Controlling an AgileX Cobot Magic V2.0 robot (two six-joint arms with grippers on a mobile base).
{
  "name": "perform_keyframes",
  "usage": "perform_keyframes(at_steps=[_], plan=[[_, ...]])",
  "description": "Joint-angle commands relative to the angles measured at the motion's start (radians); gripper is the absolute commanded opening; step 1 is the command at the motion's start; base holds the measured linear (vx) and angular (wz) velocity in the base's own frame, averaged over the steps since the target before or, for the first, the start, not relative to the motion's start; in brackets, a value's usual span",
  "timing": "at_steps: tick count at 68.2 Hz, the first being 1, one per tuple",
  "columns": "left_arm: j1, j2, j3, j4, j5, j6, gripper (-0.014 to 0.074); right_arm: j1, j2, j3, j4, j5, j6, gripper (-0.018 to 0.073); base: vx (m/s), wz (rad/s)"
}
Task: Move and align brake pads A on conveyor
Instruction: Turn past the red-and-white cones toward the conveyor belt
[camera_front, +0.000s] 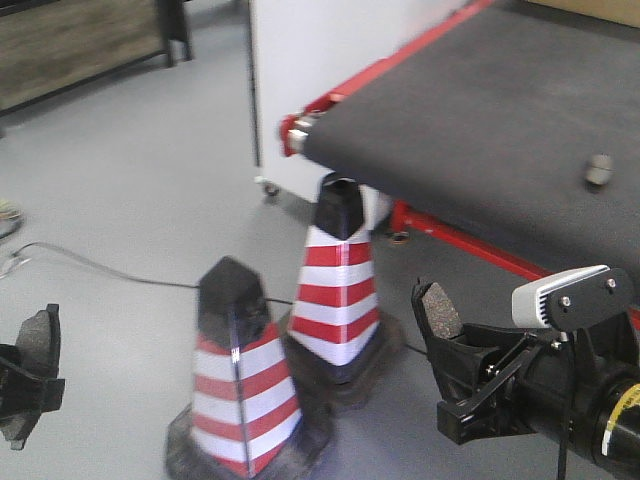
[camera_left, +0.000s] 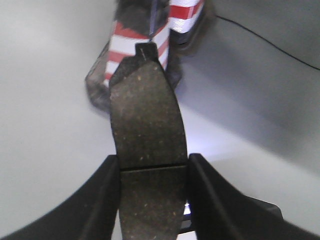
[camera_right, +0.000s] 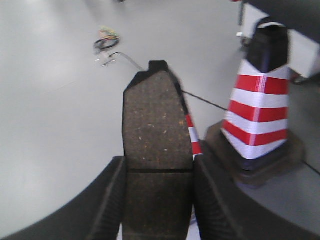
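Observation:
Each gripper holds one dark grey brake pad over the grey floor, away from the conveyor. In the left wrist view, my left gripper (camera_left: 153, 161) is shut on a grainy brake pad (camera_left: 147, 120) at its centre groove. My right gripper (camera_right: 159, 164) grips a second brake pad (camera_right: 157, 117) the same way. From the front, the left gripper (camera_front: 22, 385) and its pad (camera_front: 36, 340) sit at the bottom left. The right gripper (camera_front: 452, 335) and its pad (camera_front: 438, 308) sit at the bottom right. The dark conveyor (camera_front: 480, 110) with its red frame fills the upper right. A small blurred grey object (camera_front: 599, 169) lies on it.
Two red-and-white striped cones stand on the floor between the arms, one (camera_front: 340, 290) at the conveyor's corner and one (camera_front: 240, 385) nearer. A white cabinet on casters (camera_front: 330, 60) stands behind. A thin cable (camera_front: 100, 265) runs across the floor at left.

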Motion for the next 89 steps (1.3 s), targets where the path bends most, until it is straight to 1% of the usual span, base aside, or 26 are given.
perform_keyframes(at_steps=[1, 55, 70, 89], plan=[[-0.004, -0.014, -0.022, -0.007, -0.063, 0.000, 0.0185, -0.004, -0.016, -0.031, -0.011, -0.092, -0.009, 0.0067, 0.21, -0.72], [-0.004, -0.014, -0.021, -0.007, -0.067, 0.000, 0.0185, -0.004, -0.016, -0.031, -0.011, -0.089, -0.009, 0.0067, 0.20, -0.66], [-0.004, -0.013, -0.022, -0.006, -0.063, 0.000, 0.0185, -0.004, -0.013, -0.031, -0.011, -0.083, -0.009, 0.0067, 0.21, -0.33], [-0.004, -0.013, -0.022, -0.006, -0.063, 0.000, 0.0185, -0.004, -0.013, -0.031, -0.011, -0.081, -0.009, 0.0067, 0.25, -0.07]])
